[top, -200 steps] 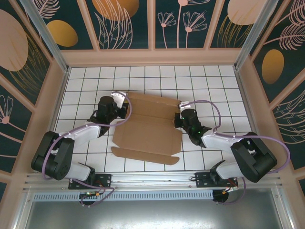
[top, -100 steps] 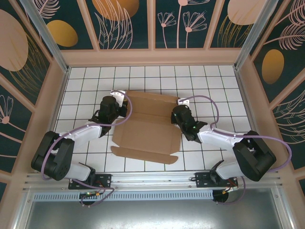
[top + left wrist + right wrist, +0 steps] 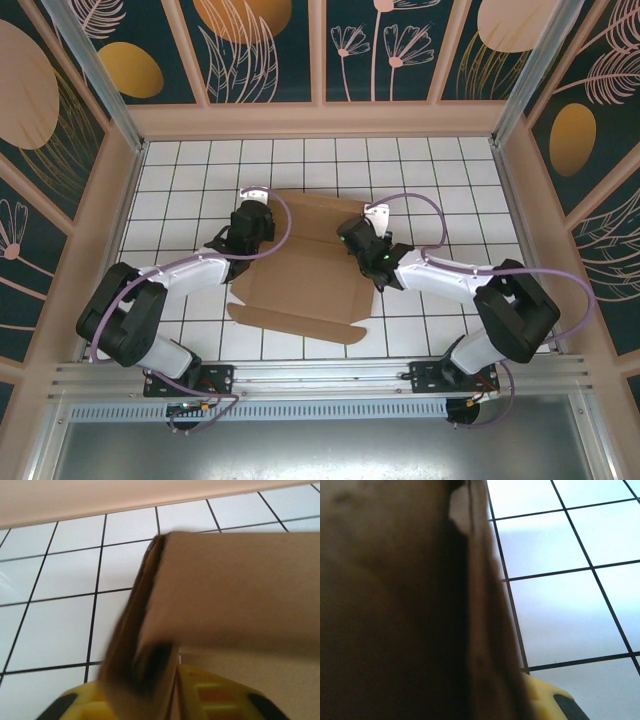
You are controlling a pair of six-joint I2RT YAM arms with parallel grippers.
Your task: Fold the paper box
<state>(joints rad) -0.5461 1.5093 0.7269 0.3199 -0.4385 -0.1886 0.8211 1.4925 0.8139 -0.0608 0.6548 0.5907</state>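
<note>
Two blurred paper box (image 3: 235, 595) flaps

Bright overhead, wrist views blurry (right dim)

The paper box (image 3: 300, 280) lies open at the middle of the tiled table (image 3: 450, 170). The left gripper (image 3: 256, 228) meets its left side and the right gripper (image 3: 352, 238) its right side.

No legible text, label, brand or number on anything
</note>
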